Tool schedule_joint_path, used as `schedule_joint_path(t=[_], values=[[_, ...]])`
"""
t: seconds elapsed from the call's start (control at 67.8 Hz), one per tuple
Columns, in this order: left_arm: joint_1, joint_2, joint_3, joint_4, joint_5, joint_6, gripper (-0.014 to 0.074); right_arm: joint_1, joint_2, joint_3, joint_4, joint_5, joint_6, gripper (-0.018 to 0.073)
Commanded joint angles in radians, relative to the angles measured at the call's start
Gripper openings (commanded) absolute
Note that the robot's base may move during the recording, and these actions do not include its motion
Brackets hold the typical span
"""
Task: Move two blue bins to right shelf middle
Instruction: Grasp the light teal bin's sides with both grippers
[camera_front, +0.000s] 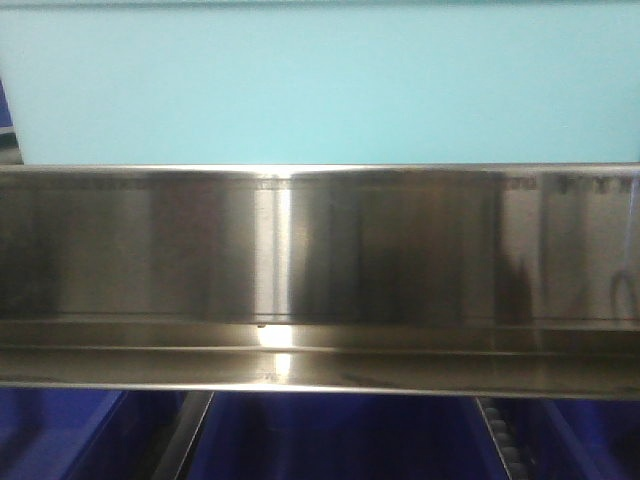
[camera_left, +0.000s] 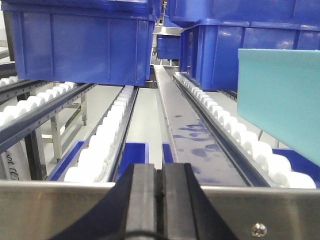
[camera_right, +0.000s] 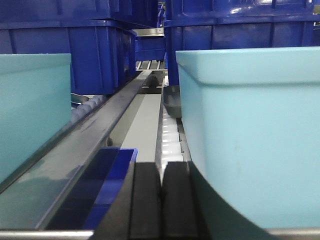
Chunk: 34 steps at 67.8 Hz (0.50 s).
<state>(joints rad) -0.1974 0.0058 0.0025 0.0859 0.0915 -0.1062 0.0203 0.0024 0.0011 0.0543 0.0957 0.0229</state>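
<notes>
Two pale sky-blue bins stand on the roller tracks of the steel shelf level. In the right wrist view one bin (camera_right: 250, 135) fills the right and the other (camera_right: 30, 110) shows at the left edge. The left wrist view shows one bin's corner (camera_left: 280, 105) at the right. In the front view a pale blue bin wall (camera_front: 320, 85) rises behind the broad steel front rail (camera_front: 320, 250). My left gripper (camera_left: 160, 172) is shut and empty at the rail. My right gripper (camera_right: 161, 170) is shut and empty, between the two bins.
Dark blue tubs (camera_left: 80, 45) stand at the back of the tracks, also in the right wrist view (camera_right: 65, 45). White rollers (camera_left: 107, 135) and a steel divider strip (camera_left: 192, 145) run away from the rail. More dark blue tubs (camera_front: 330, 440) sit on the level below.
</notes>
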Motion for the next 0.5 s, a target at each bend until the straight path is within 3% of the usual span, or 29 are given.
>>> schedule_joint_path(t=[0.0,0.487], values=[[-0.006,-0.006,-0.002,-0.001,-0.016,-0.002,-0.0111,0.001,-0.002,-0.001,0.003,-0.017,-0.005,-0.0162],[-0.006,-0.006,-0.002,-0.001,-0.029,-0.002,-0.0111,0.001,-0.002,-0.001,0.003,-0.026,-0.005,-0.0162]])
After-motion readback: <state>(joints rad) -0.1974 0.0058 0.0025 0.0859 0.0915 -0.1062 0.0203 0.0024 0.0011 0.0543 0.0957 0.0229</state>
